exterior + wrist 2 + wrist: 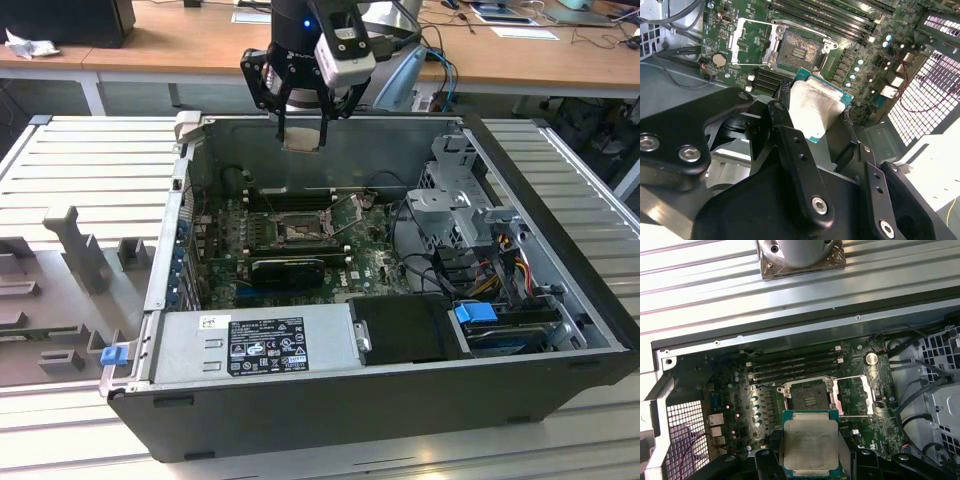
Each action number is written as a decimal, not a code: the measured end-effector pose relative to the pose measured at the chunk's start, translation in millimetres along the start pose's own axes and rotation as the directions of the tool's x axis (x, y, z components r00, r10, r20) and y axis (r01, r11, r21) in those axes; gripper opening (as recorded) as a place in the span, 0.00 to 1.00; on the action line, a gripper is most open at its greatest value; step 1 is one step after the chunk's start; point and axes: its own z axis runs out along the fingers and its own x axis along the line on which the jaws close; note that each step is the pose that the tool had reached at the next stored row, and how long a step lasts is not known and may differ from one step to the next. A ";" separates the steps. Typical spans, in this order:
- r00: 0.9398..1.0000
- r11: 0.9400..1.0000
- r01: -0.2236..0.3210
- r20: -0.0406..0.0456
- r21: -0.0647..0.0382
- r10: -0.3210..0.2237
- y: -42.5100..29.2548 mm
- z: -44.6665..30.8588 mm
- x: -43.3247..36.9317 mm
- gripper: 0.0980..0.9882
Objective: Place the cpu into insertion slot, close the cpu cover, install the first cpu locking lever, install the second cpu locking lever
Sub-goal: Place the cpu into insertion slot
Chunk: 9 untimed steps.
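Pinches the cpu (810,442) by two opposite edges with the gripper (811,455), fingers narrowed to chip width, metal top toward the wrist cameras. Hangs high over the open computer case (350,410), near its rear wall edge in the exterior view. Looks down past the chip on the insertion slot (809,396), well apart, pin field bare, free room above. Shows the cpu cover (870,395) swung open just beside the slot, memory slots (795,367) along an adjoining side. Carries a white printed label (268,345) on the power supply (180,345); text too small to tell.
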 end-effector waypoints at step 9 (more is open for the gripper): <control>1.000 1.000 -0.027 0.002 -0.001 0.027 0.0 0.0 0.0 0.48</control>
